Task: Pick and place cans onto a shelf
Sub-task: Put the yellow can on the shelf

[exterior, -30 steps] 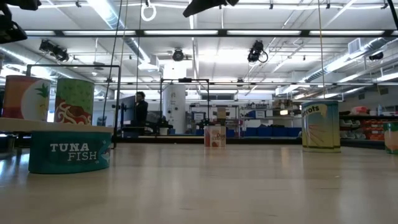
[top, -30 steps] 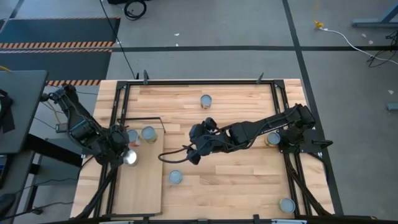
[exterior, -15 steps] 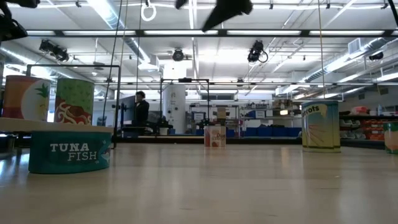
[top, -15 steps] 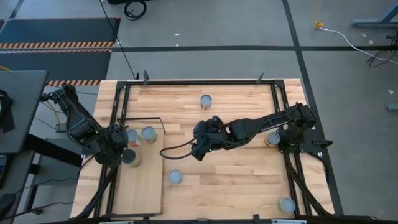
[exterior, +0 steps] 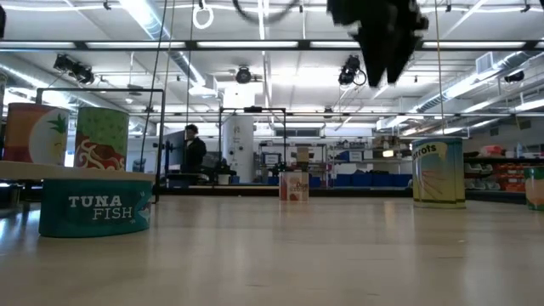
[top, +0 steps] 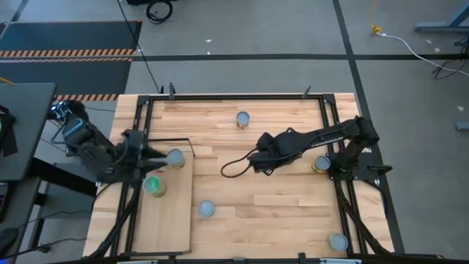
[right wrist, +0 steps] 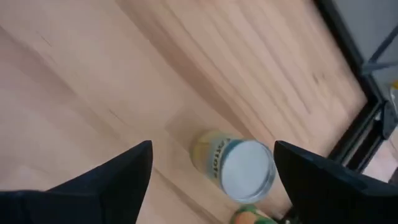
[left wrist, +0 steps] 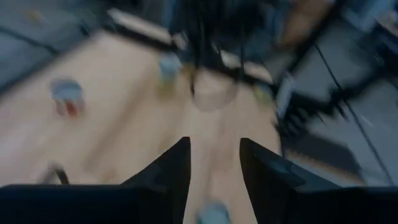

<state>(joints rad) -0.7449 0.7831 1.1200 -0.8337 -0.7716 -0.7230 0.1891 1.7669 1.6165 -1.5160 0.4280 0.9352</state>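
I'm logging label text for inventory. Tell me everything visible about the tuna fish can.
The tuna fish can is a low, wide tin with a teal side label reading TUNA FISH in white capitals. It stands upright on the pale wooden tabletop, near the low camera. Directly behind it, two taller cans stand higher up on the shelf. Nothing grips or touches it apart from the surface beneath.

Setting: large industrial lab or workshop hall around my butcher-block table (top: 278,198). Evidence: grey concrete floor (top: 242,73) with hazard-striped matting (top: 66,53), ceiling strip lights (exterior: 255,44), stocked blue shelving (exterior: 374,178), a tank-like vessel (exterior: 237,146), one person (exterior: 193,153) standing far off.
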